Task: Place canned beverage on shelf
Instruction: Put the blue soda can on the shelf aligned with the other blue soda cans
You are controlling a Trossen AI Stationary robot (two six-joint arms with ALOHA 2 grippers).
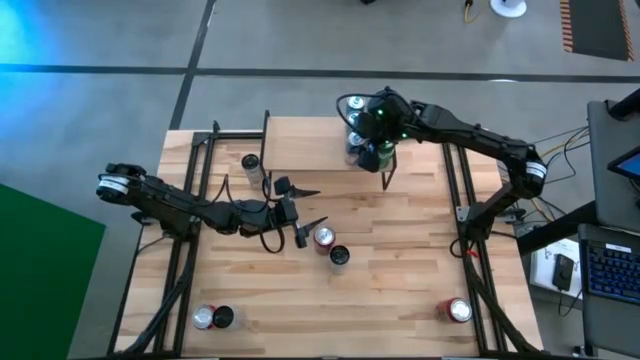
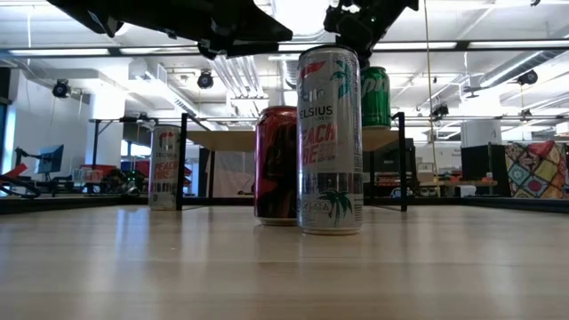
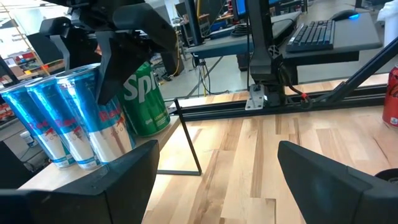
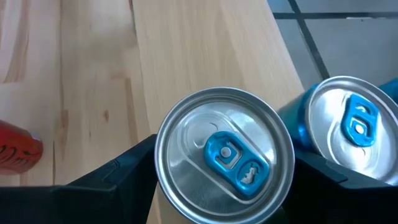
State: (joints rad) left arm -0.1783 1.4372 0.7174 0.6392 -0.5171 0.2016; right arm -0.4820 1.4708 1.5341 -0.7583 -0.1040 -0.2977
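The shelf [image 1: 305, 145] is a low light-wood board on thin black legs at the table's far middle; it also shows in the low view [image 2: 267, 140]. At its right end stand blue cans [image 3: 62, 121] and a green can [image 3: 146, 99]. My right gripper [image 1: 372, 130] is above them, opening around a blue can with a blue tab [image 4: 224, 155]. A second blue can [image 4: 351, 127] stands beside it. My left gripper [image 1: 305, 210] is open and empty, near the table's middle, in front of the shelf. My right gripper is letting go of the blue can between its two fingers, just below the top rim [image 4: 163, 171]. The fingers come from above, pointing down. The can is upright; I cannot tell whether its base rests on the shelf.
A red can [image 1: 323, 238] and a dark-topped can [image 1: 340, 256] stand close to my left gripper. One can [image 1: 250, 163] stands left of the shelf. Two cans [image 1: 212, 318] stand at the near left and a red one [image 1: 458, 311] at the near right.
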